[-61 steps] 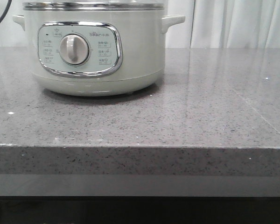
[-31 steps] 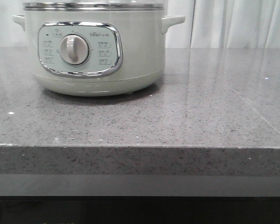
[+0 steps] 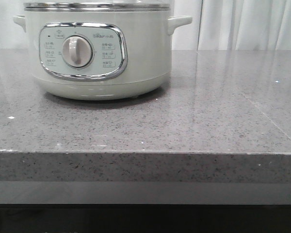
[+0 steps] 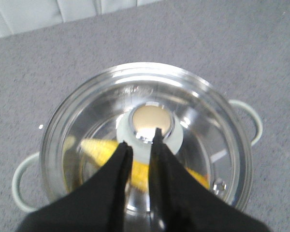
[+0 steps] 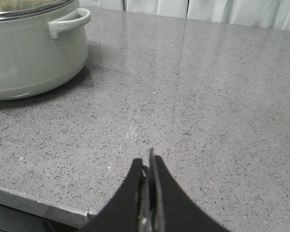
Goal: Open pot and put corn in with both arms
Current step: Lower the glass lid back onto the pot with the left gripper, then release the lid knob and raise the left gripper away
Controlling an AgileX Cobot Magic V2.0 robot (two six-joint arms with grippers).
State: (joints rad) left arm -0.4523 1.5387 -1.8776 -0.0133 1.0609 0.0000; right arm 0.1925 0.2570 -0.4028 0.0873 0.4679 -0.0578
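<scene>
The pale grey-green pot stands at the back left of the counter with its steel-rimmed glass lid on. Through the glass the yellow corn lies inside the pot. In the left wrist view my left gripper hangs over the lid, its tips just short of the round knob. Its jaws stand a little apart with nothing between them. My right gripper is shut and empty, low over the counter's front edge, to the right of the pot. Neither gripper shows in the front view.
The grey speckled stone counter stretches to the right of the pot. Its front edge lies close under my right gripper. White curtains hang behind. The pot's side handle sticks out toward the right arm.
</scene>
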